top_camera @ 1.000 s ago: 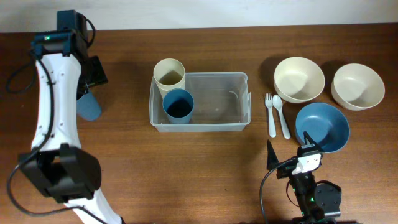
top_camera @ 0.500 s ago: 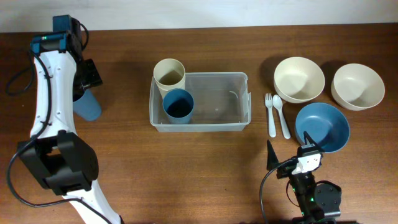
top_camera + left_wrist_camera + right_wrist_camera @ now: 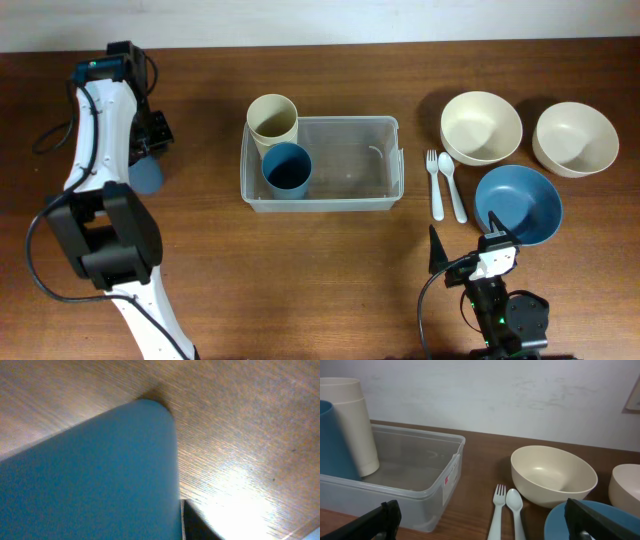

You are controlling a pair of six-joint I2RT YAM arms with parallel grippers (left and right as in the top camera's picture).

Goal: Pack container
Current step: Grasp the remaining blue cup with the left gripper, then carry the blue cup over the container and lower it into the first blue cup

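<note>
You'll find nothing you can read here — the small sticker on the container is too blurred.

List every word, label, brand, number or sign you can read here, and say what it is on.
No text can be read.
Small white sticker with red print, on the end wall of the clear container: too small and blurred to read.

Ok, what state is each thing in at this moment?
Bin: no lid, partly filled.
Cream cup, blue cup: upright inside it.
Other blue cup: by left hand, grip unclear.
Fork, spoon: lying flat.
Cream bowls, blue bowl: upright, empty.
Right hand: open.
</note>
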